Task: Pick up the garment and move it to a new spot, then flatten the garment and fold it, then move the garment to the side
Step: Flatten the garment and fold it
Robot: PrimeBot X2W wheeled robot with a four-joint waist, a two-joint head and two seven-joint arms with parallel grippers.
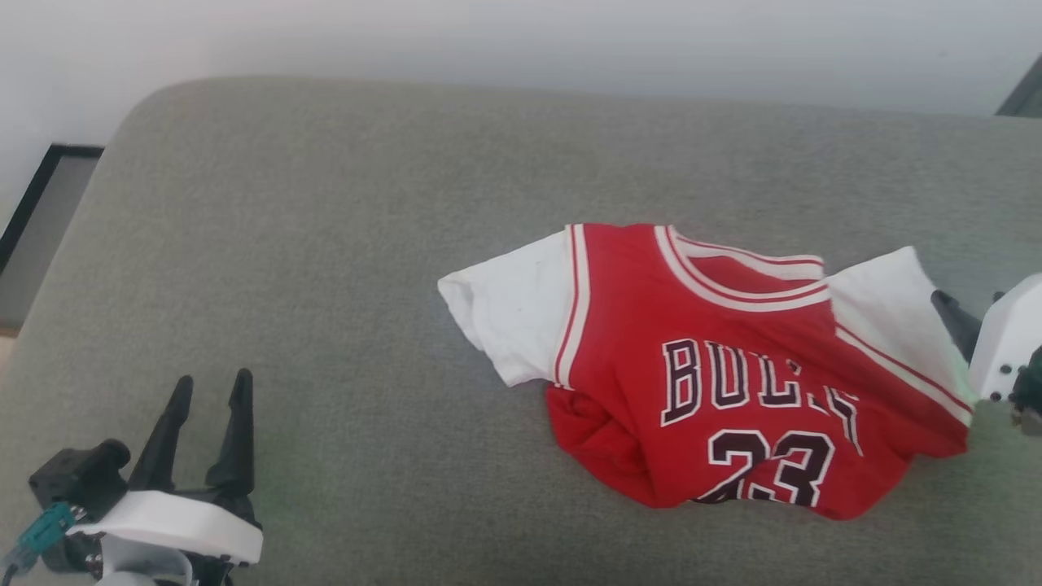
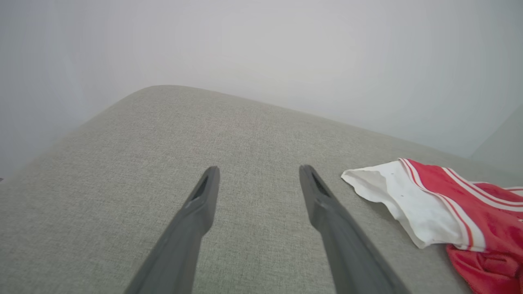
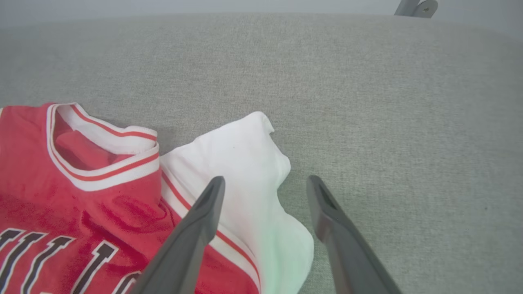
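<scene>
The garment (image 1: 733,366) is a red jersey with white short sleeves, lying rumpled and lettering-up on the right half of a grey fabric cushion (image 1: 326,244). Its lower hem is bunched under. My right gripper (image 1: 969,313) sits at the garment's right sleeve; in the right wrist view the right gripper (image 3: 265,183) is open, hovering over the white sleeve's edge, nothing clamped between its fingers. My left gripper (image 1: 210,389) is open at the lower left, well apart from the garment. In the left wrist view the left gripper (image 2: 259,173) has bare cushion ahead, and the garment (image 2: 429,204) lies off to its right.
A pale wall runs behind the cushion's far edge. A dark-framed panel (image 1: 32,220) stands off the cushion's left end. A grey metal part (image 3: 414,7) shows beyond the far right corner. Bare cushion stretches across the left half (image 1: 244,285).
</scene>
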